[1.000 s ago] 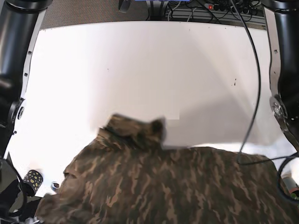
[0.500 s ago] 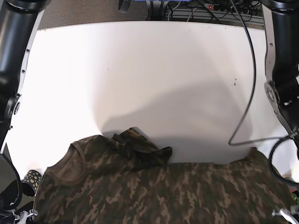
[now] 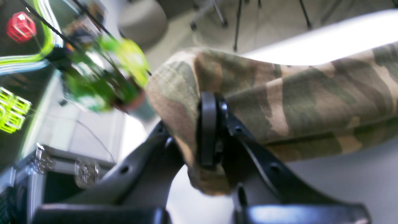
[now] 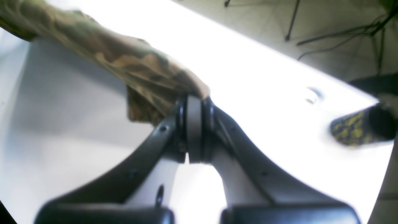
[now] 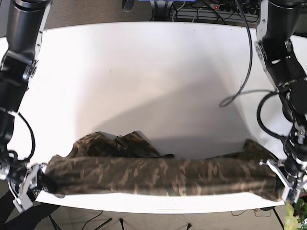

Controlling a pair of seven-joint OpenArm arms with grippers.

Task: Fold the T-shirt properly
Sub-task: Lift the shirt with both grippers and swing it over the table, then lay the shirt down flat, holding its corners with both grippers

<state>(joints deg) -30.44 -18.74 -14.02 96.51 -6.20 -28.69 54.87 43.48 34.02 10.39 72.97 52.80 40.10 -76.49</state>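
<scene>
Both ends pinched: we clamp the left gripper [image 3: 209, 133] and right gripper [image 4: 194, 129] on the T-shirt [image 5: 158, 175], stretched along the near edge of the table [image 5: 144, 72].

White table [image 5: 144, 72]; yellow-patterned black roll [image 4: 362, 128] (blurred); cables [image 5: 211, 10].

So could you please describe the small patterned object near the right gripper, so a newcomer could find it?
Start at the white table. Just beyond the right gripper, which pinches the camouflage T-shirt, lies a small cylinder. Its black-and-yellow speckles set it apart from the green-brown shirt.
</scene>
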